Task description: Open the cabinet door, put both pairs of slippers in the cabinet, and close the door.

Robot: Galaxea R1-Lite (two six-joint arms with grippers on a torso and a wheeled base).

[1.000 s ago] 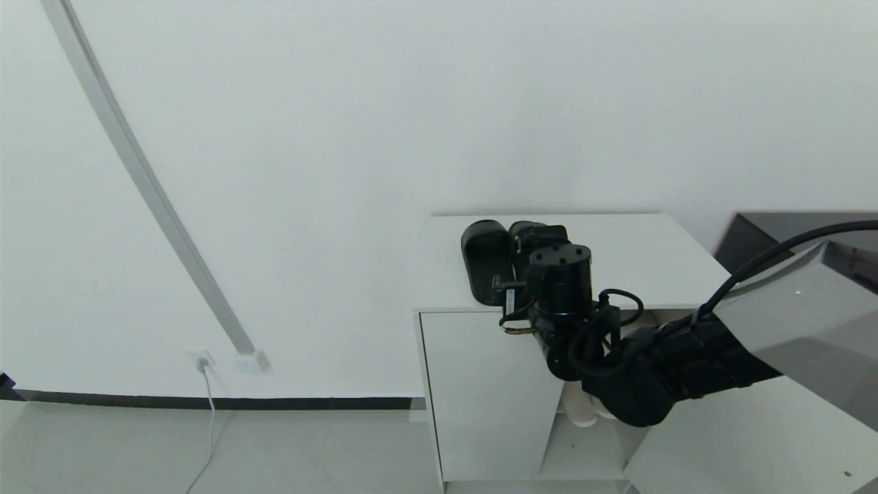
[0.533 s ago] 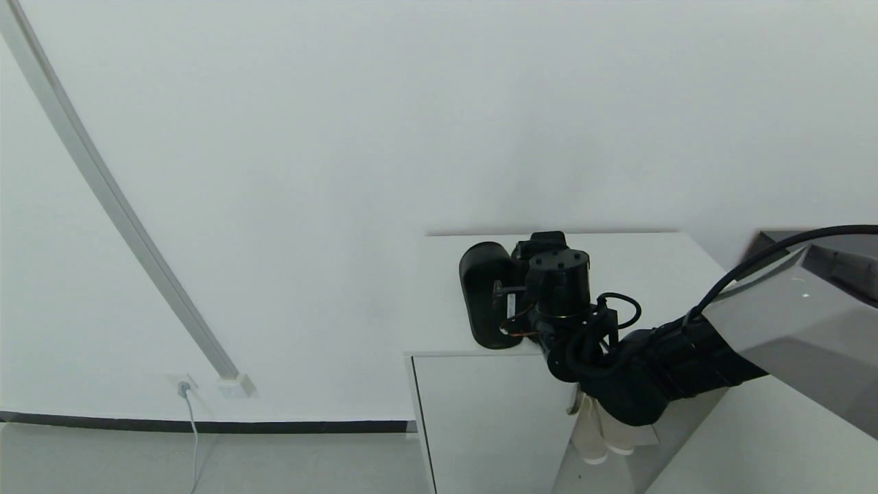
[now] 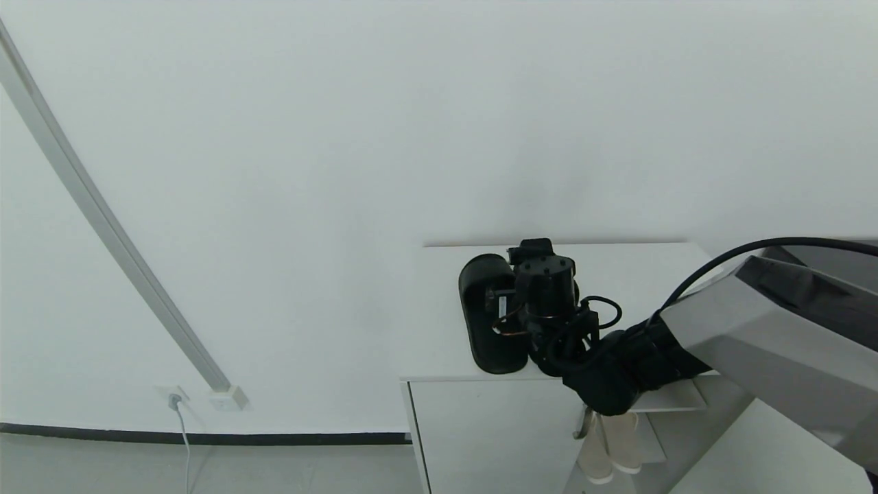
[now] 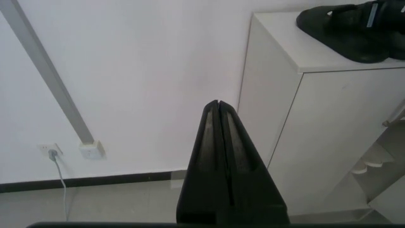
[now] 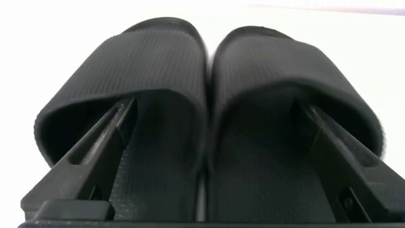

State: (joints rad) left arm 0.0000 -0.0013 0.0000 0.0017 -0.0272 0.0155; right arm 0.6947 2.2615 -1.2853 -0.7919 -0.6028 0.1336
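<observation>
A pair of black slippers [image 3: 487, 322] lies side by side on top of the white cabinet [image 3: 638, 267], near its front edge. My right gripper [image 3: 529, 255] sits low over them from the front. In the right wrist view the right gripper [image 5: 212, 107] is open, with one finger under the strap of the left slipper [image 5: 152, 63] and the other under the strap of the right slipper [image 5: 285, 69]. A pair of white slippers [image 3: 607, 453] stands inside the cabinet. My left gripper [image 4: 218, 107] is shut on nothing, hanging beside the cabinet [image 4: 316, 126], about level with the black slippers [image 4: 348, 31].
The cabinet's right door [image 3: 761, 460] stands swung open; its left door [image 3: 494, 439] is closed. A grey rail [image 3: 103, 219] runs slantwise down the white wall to a socket [image 3: 175, 398] with a cable. A grey unit [image 3: 837, 250] stands to the cabinet's right.
The head camera has tilted, so the cabinet sits lower in the picture. My right gripper has slid farther onto the black slippers, covering more of the right one.
</observation>
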